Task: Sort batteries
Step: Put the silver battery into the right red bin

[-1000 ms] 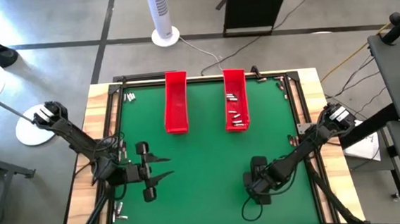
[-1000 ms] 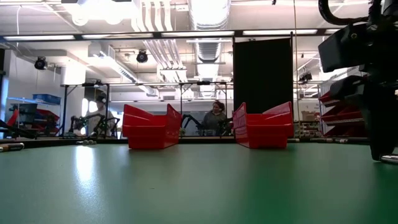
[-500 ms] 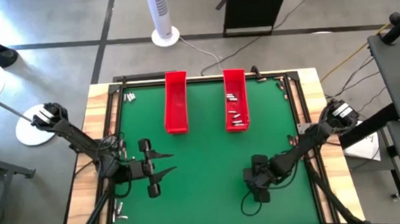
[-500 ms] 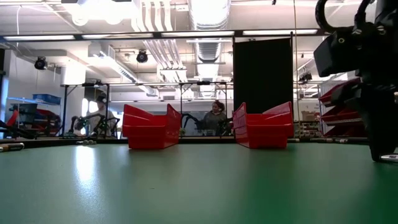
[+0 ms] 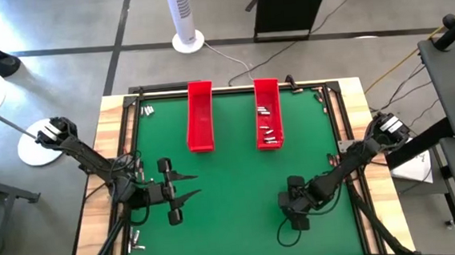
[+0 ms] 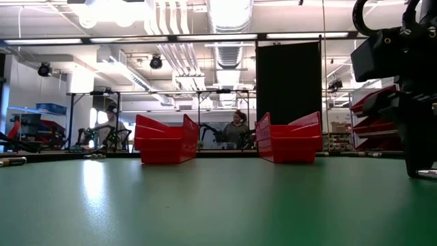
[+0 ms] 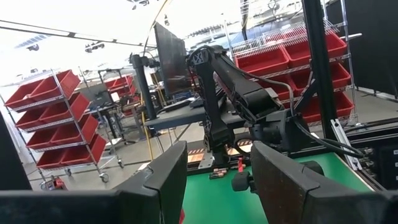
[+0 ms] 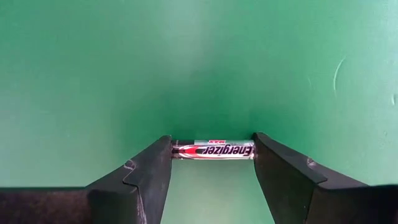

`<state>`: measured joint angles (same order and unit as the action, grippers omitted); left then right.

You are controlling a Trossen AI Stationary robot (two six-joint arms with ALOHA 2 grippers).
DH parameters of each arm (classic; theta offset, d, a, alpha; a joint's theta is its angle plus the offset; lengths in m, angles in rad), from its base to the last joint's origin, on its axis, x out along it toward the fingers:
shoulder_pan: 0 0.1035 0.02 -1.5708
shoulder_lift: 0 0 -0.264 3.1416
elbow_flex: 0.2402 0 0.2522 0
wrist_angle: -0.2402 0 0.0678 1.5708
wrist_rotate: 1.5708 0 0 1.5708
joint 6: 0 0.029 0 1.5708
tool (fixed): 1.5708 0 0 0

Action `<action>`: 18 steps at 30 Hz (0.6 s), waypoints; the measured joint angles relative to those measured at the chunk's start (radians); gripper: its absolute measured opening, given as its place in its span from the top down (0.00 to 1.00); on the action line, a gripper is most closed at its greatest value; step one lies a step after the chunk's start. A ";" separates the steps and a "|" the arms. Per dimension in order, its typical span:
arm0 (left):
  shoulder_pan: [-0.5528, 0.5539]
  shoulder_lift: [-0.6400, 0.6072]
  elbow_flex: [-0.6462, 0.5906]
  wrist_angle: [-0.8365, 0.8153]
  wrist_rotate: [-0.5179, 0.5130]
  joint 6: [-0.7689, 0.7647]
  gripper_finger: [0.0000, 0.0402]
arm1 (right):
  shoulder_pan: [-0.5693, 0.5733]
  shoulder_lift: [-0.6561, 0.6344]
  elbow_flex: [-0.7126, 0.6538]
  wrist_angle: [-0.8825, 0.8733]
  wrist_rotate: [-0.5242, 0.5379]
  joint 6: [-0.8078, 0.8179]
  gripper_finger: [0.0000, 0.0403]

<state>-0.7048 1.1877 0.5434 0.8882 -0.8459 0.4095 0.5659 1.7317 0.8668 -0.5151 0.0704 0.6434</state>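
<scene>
- Your right pincer [image 8: 211, 163] is down at the green tabletop [image 8: 199, 62], near-right part in the high view [image 5: 296, 205]; its two fingers sit one at each end of a battery [image 8: 212, 150], gripping it lengthwise.
- That battery's long axis runs straight across from finger to finger, so it spans the gap end to end; it looks level, at or just off the tabletop, can't tell which.
- Right arm owns this one; the left pincer [image 5: 177, 190] waits well apart on the near-left side, fingers apart, nothing in it.
- Both red trays [image 5: 199, 117] stand at the far side; the right tray [image 5: 268, 115] holds several batteries and is the nearer one.
- More loose batteries lie off the far-left corner [image 5: 147, 111].
</scene>
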 joint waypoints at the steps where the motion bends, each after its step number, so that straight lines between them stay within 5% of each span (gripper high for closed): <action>1: 0.000 0.000 0.000 -0.001 0.000 0.000 0.61 | 0.000 0.000 -0.001 0.001 0.000 0.000 0.49; 18: 0.136 0.000 0.000 -0.211 0.031 -0.210 0.61 | 0.000 0.000 -0.009 0.021 0.032 0.011 0.51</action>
<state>-0.5689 1.1881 0.5434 0.6777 -0.8147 0.2000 0.5655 1.7317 0.8581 -0.4943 0.1028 0.6548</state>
